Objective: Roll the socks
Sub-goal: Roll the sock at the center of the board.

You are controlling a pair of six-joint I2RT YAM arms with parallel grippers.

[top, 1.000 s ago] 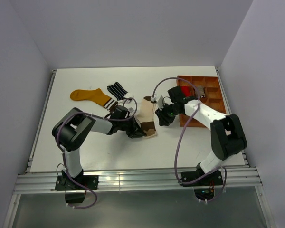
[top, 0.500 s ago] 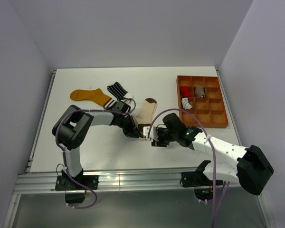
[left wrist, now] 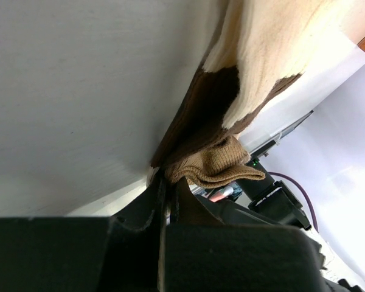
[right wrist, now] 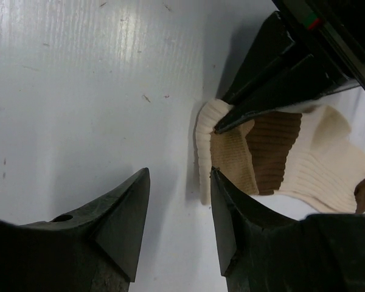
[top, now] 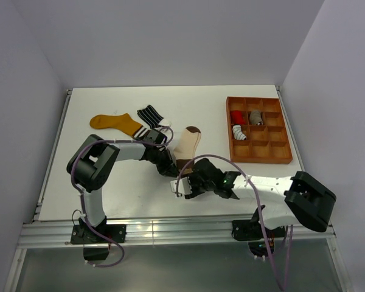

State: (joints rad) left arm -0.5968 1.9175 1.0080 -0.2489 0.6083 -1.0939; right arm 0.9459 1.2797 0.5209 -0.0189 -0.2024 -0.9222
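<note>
Cream ribbed sock (right wrist: 319, 164), brown-patched, crumpled end in the pinch of the left gripper (left wrist: 165, 182), right gripper (right wrist: 179, 188) agape alongside.

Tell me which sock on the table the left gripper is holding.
The cream sock with brown heel; the left gripper pinches its cuff. The mustard sock and black striped sock lie free.

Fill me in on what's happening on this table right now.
The left gripper is pinched shut on the cuff end of the cream-and-brown sock, which is not yet rolled. The right gripper sits open right beside that cuff, nothing between its fingers. A mustard sock and a black striped sock lie flat farther back. Three bundled socks sit in the orange tray.
</note>
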